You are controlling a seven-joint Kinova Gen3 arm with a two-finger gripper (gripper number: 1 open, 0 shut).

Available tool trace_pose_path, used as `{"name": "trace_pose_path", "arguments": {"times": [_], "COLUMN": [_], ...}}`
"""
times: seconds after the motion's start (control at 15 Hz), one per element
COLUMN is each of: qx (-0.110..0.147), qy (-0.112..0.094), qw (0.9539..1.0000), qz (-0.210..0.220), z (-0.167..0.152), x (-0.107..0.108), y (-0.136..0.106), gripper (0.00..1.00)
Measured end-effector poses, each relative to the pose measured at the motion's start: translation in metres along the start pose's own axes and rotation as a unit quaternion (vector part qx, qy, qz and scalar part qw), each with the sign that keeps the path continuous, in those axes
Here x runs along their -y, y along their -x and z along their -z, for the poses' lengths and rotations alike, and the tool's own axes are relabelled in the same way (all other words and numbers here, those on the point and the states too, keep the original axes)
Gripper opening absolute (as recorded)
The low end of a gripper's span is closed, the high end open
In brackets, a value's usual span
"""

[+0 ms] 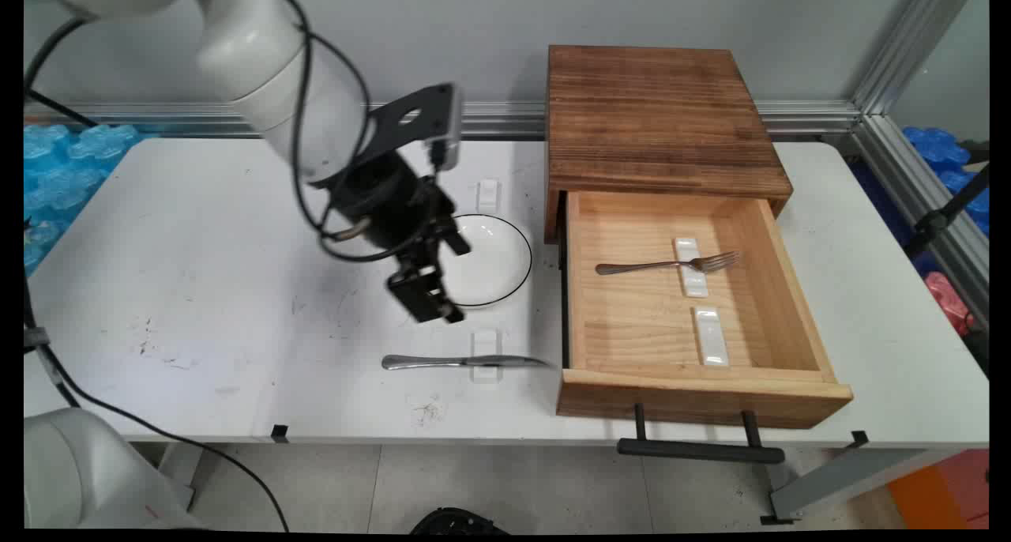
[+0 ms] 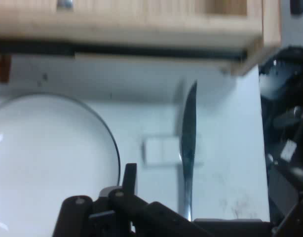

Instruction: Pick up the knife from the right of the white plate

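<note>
Hovering gripper (image 1: pixel 430 301) — knife (image 1: pixel 466 361) lies crosswise, tip toward drawer (image 1: pixel 703 384).

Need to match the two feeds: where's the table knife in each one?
Main view: the knife lies flat on the table, lower centre, across a small white rest, blade tip toward the open drawer.
Hand view: the knife runs up and down, right of centre, tip toward the drawer at the top.
Shared landmark: the black-rimmed white plate, beyond the knife in the main view, at left in the hand view.
</note>
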Motion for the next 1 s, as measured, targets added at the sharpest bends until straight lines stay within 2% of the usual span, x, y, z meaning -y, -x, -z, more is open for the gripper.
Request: {"name": "trace_pose_path", "arguments": {"times": [0.2,0.47,1.0], "qx": [0.02,0.032,0.037], "qy": [0.005,0.006,0.002], "qw": [0.9998,0.9994,0.9992], "qz": [0.002,0.009,0.015], "z": [-0.001,-0.01,-0.044], "x": [-0.005,-0.011,-0.017], "y": [0.026,0.044,0.063], "gripper": [1.0,1.0,1.0]}}
